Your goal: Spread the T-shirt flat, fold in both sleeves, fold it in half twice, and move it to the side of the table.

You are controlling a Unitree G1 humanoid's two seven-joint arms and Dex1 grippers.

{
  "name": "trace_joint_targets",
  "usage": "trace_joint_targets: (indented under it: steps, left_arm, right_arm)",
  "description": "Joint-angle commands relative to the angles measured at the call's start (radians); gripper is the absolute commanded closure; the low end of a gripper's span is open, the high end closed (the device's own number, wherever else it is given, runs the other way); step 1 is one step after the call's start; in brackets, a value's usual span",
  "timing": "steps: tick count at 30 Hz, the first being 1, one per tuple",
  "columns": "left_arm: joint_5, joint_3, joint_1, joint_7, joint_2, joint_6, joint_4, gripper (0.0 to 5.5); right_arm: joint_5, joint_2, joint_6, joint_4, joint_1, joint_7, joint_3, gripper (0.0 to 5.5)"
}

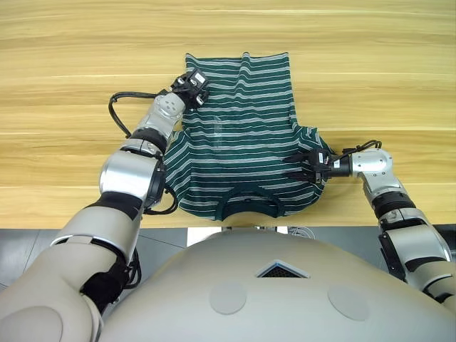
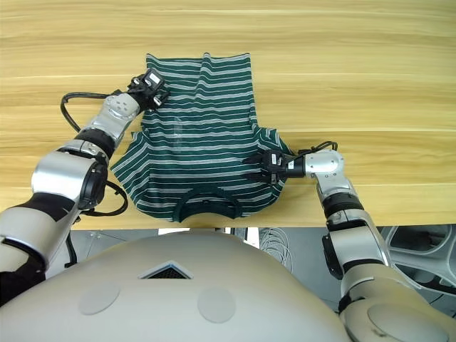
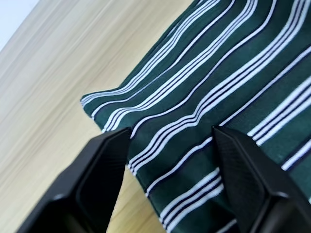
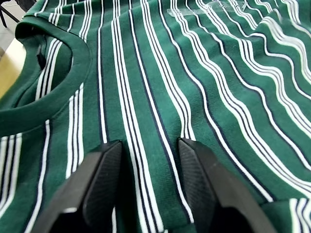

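A dark green T-shirt (image 1: pixel 242 128) with thin white stripes lies on the wooden table (image 1: pixel 370 71). Its collar (image 1: pixel 246 201) is at the near edge and its hem is at the far side. The shirt's right side bulges out as a rumpled flap. My left gripper (image 1: pixel 194 84) is at the shirt's far left edge. In the left wrist view it (image 3: pixel 171 133) stands open, with the cloth's edge (image 3: pixel 146 160) lying in the gap between its fingers. My right gripper (image 1: pixel 299 165) rests low over the right flap. In the right wrist view it (image 4: pixel 150 145) is open over flat striped cloth near the collar (image 4: pixel 53 92).
A black cable (image 1: pixel 117 107) loops from my left forearm over the table left of the shirt. The table's front edge (image 1: pixel 71 226) runs just under the collar. Bare wood stretches to the far side and to both sides of the shirt.
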Motion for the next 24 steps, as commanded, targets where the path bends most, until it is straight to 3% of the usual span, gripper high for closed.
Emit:
trace_joint_targets:
  steps: [1,13,17,20,24]
  left_arm:
    - [-0.036,0.042,0.018,-0.047,0.003,0.001,0.013,2.54]
    - [-0.292,0.279,-0.057,-0.311,-0.007,-0.161,-0.031,2.54]
    - [-0.396,0.367,-0.027,-0.372,0.046,-0.259,-0.087,2.54]
    - [-0.48,0.437,0.198,-0.383,0.122,-0.27,-0.248,2.54]
    - [-0.627,0.536,0.865,-0.323,0.065,-0.085,-0.912,2.54]
  right_arm:
    - [-0.045,0.008,0.018,0.029,0.02,-0.005,0.02,3.36]
    - [0.118,0.089,0.034,0.029,-0.014,0.02,-0.112,3.36]
    - [0.17,0.12,0.069,-0.015,-0.009,0.031,-0.157,3.36]
    - [0.143,0.154,0.08,-0.052,-0.022,-0.05,-0.16,3.36]
    - [0.115,0.164,0.117,-0.165,-0.009,-0.035,-0.106,3.36]
